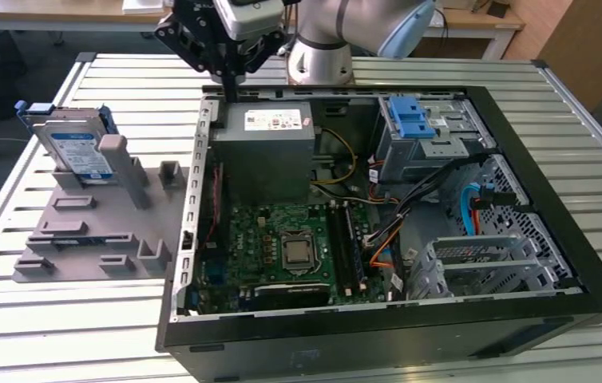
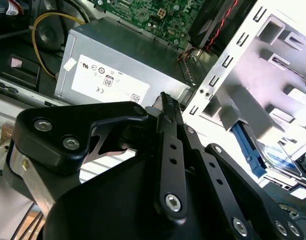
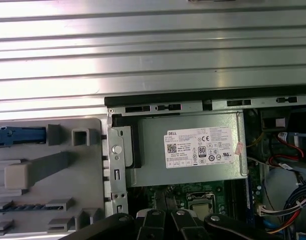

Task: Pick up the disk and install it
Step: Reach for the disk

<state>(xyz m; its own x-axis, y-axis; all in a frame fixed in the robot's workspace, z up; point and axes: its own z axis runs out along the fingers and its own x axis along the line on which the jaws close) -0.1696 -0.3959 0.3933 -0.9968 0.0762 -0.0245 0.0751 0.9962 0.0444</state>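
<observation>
Found the hand (image 1: 228, 89) pinched shut on nothing, its matt black linkages bolted with bright round screws and tapering to a thin ribbed tip. Saw that tip poised over the back rim of the computer case (image 1: 386, 339), a black open-topped box lined with perforated grey sheet metal. Noted straight below the hand the power supply (image 1: 269, 148), a plain grey metal block with smooth faces and a white rectangular sticker (image 1: 275, 121) on top. Made out in the second wrist view a yellow cable (image 2: 47, 20) curling past one corner of that block.

Spotted further from the hand, deeper in the case, the green motherboard (image 1: 279, 239), studded with small parts around a square silver processor socket (image 1: 299, 254). Picked out farther still, toward the exterior view's right, a grey metal cage (image 1: 440, 144) topped by a blue plastic latch (image 1: 413, 118), with bundled black, blue and orange wires (image 1: 429, 191) trailing below.

Located the disk (image 1: 75, 152) outside the case, well apart from the hand toward the exterior view's left: a flat silver rectangle with a blue-and-white label, edged by a blue plastic carrier, propped upright and slightly tilted in a slot of a grey moulded stand (image 1: 99, 239) full of blocky pegs and pockets. Saw stand and case both resting on the counter (image 1: 67, 335), a top of long ribbed aluminium slats with a dull sheen.
</observation>
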